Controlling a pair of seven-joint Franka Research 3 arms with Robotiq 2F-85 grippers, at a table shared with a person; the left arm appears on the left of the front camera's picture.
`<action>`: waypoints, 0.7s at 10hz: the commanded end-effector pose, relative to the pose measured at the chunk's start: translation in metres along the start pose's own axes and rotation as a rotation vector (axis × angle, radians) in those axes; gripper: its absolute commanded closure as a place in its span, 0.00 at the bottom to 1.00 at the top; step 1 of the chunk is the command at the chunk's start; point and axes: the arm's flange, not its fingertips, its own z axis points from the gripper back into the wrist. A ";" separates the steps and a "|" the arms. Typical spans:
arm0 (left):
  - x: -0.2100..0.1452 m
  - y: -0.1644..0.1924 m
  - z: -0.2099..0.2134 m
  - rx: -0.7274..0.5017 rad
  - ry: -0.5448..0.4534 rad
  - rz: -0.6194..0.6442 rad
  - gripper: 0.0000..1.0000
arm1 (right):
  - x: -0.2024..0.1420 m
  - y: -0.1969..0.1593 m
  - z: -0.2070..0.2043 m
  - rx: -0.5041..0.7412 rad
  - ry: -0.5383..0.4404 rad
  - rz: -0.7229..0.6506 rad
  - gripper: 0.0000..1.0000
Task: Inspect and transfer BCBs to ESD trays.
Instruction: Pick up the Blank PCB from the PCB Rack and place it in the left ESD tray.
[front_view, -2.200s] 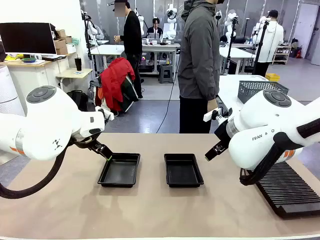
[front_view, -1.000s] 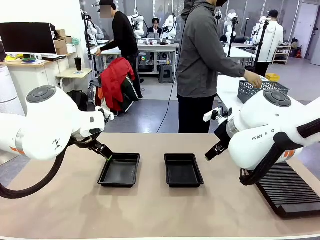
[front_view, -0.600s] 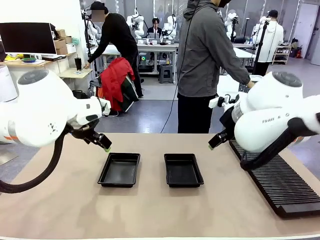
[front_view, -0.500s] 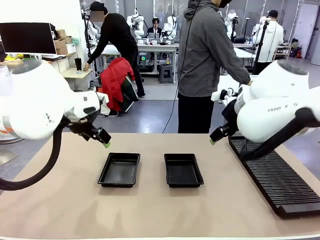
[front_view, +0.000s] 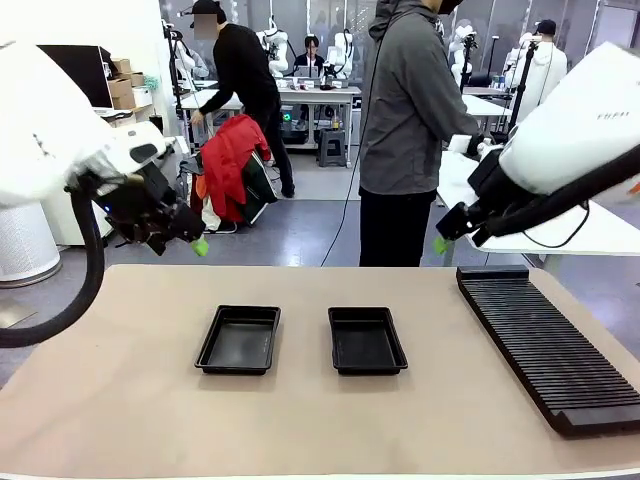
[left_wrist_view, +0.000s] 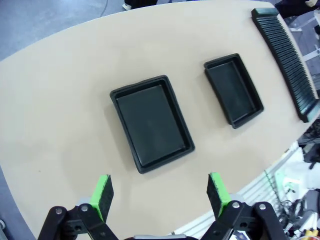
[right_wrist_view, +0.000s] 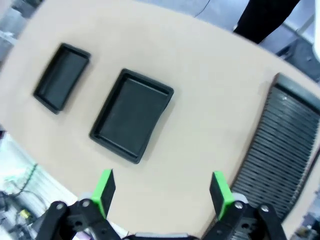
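Note:
Two black ESD trays lie side by side in the middle of the table, the left tray (front_view: 238, 340) and the right tray (front_view: 366, 340), both with nothing inside. In the left wrist view they are the near tray (left_wrist_view: 151, 121) and the far tray (left_wrist_view: 233, 90); in the right wrist view they are the far tray and the near tray. My left gripper (front_view: 190, 245) (left_wrist_view: 160, 192) hangs open, high above the table's left side. High at the right my right gripper (front_view: 441, 243) (right_wrist_view: 161, 192) is open too. Nothing is between either pair of fingers. The BCBs are out of view.
A long black ribbed rack (front_view: 541, 343) runs along the table's right side. A person in a grey jacket (front_view: 408, 110) stands at the far edge, turned towards a side table at the right. The tan table (front_view: 300, 420) is bare in front of the trays.
Both arms have risen and swung outward, away from the trays. The person has turned and reached to the side table at the right.

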 end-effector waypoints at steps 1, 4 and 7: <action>0.004 0.013 0.022 -0.099 0.039 0.084 0.00 | 0.013 -0.006 0.023 0.098 0.045 -0.078 0.00; 0.013 0.026 0.057 -0.179 0.080 0.174 0.00 | 0.024 -0.019 0.062 0.194 0.106 -0.177 0.00; 0.018 0.036 0.094 -0.131 0.092 0.271 0.00 | 0.027 -0.036 0.090 0.245 0.144 -0.273 0.00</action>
